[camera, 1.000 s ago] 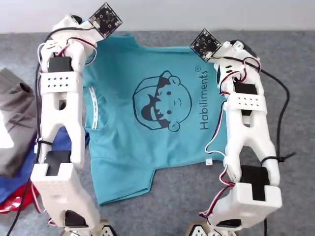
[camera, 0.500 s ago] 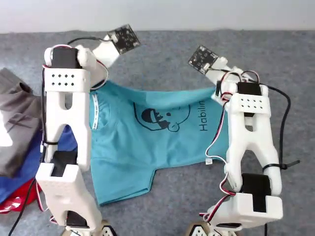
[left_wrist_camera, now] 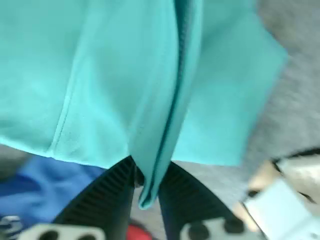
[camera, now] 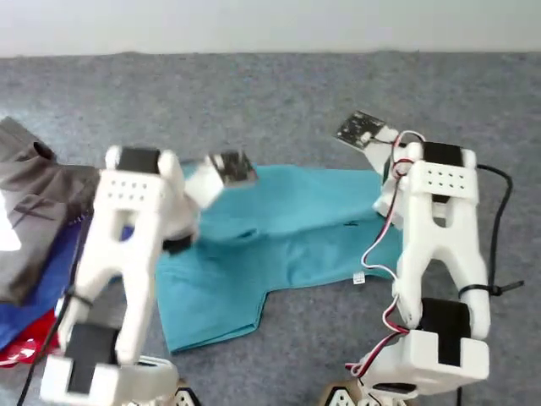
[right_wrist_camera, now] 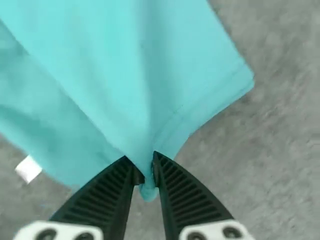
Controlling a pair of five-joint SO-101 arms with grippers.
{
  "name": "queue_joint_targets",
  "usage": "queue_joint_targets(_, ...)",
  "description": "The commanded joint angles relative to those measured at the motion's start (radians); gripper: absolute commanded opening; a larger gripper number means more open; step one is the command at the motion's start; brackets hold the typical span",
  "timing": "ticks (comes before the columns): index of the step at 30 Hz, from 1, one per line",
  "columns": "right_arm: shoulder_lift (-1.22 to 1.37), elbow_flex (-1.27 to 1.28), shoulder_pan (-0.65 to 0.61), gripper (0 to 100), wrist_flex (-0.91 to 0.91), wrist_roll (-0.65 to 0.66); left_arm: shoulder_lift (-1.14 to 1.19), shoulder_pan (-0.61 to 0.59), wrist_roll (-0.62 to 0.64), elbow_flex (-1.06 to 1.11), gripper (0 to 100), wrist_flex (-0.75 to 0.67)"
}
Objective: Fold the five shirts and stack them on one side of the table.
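Bright, even, diffuse overhead light; soft faint shadow beneath teal shirt [camera: 287, 245] edge on grey table [camera: 254, 101].

There is one teal shirt [camera: 287, 245]. Three more are piled: grey shirt [camera: 34, 188], blue shirt [camera: 38, 294], red shirt [camera: 21, 348]. Two arms [camera: 135, 228] [camera: 439, 228] stand.

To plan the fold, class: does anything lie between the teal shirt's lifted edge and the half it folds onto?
Nothing visible does. Left gripper and right gripper clamp the teal shirt; its near half lies bare.
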Motion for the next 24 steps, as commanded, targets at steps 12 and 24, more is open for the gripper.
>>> queue_joint_targets(12, -0.065, 0.077, 0.082, 1.4, 0.081, 0.118, -0.196, 0.038, 0.038, 0.387, 1, -0.040)
queue_joint_targets(24, -0.065, 0.078, 0.108, 1.4, 0.150, 0.175, -0.203, 0.002, -0.002, 0.441, 1, -0.031)
